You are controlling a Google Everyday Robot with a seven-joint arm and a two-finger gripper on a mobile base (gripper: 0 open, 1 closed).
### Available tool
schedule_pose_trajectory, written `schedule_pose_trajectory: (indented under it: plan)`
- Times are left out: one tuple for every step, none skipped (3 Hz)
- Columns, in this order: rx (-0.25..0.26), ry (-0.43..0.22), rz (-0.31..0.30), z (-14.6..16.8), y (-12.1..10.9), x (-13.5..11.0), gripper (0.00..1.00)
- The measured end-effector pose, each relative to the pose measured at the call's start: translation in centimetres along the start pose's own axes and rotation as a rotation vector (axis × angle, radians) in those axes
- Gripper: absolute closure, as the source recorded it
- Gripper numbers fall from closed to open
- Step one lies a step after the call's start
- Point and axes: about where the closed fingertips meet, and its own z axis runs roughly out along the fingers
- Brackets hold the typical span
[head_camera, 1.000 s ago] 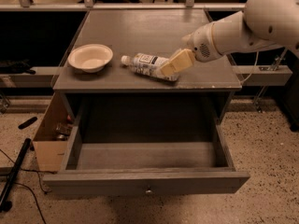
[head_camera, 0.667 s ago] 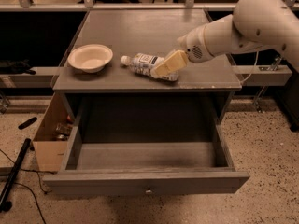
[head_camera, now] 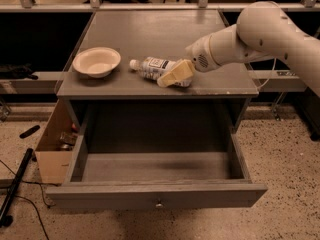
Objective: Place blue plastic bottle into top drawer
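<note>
As bottle (head_camera: 151, 66) lies atop cabinet (head_camera: 150, 31), tool (head_camera: 173, 76) prob. touches its base end.

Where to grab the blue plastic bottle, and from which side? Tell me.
Probably grip the blue plastic bottle mid-body, from above, across its width: it lies on its side, cap toward the bowl. The gripper is at its base end.

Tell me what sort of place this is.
Probably a robot test lab, not a home: speckled floor, loose cables and a cardboard box beside the cabinet. The gripper is at the bottle on its top.
</note>
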Motion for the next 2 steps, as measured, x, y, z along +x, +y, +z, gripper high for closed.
schedule_pose_trajectory:
  plan:
    - [-0.004, 0.006, 0.014, 1.02, -0.08, 1.11, 0.0]
    - [-0.004, 0.006, 0.014, 1.05, -0.08, 1.13, 0.18]
